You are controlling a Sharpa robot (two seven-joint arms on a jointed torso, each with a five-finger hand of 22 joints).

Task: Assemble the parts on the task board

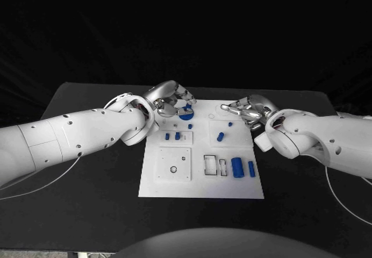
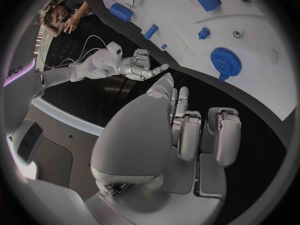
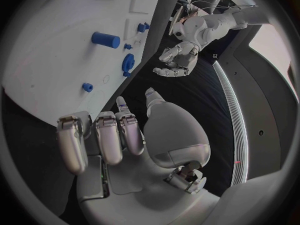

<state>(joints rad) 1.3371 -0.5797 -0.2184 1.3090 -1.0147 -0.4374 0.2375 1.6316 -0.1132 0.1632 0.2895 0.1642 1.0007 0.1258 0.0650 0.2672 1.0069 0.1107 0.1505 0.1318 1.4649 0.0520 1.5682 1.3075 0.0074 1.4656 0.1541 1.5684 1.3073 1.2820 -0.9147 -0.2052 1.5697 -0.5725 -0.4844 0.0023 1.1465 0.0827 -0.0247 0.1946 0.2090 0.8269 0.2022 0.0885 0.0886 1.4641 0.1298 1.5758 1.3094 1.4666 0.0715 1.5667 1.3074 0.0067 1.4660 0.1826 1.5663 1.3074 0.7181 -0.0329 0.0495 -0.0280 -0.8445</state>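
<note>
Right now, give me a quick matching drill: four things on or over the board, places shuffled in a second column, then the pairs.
Things:
1. blue gear
2. left hand
3. right hand
4. two large blue cylinders

Places, head view:
A. lying at the near right of the task board
B. over the board's far left corner
C. on the board's far part, by the left hand's fingers
D. at the board's far right edge

Pairs: 1-C, 2-B, 3-D, 4-A

White task board lies flat, blue parts scattered on it.
</note>
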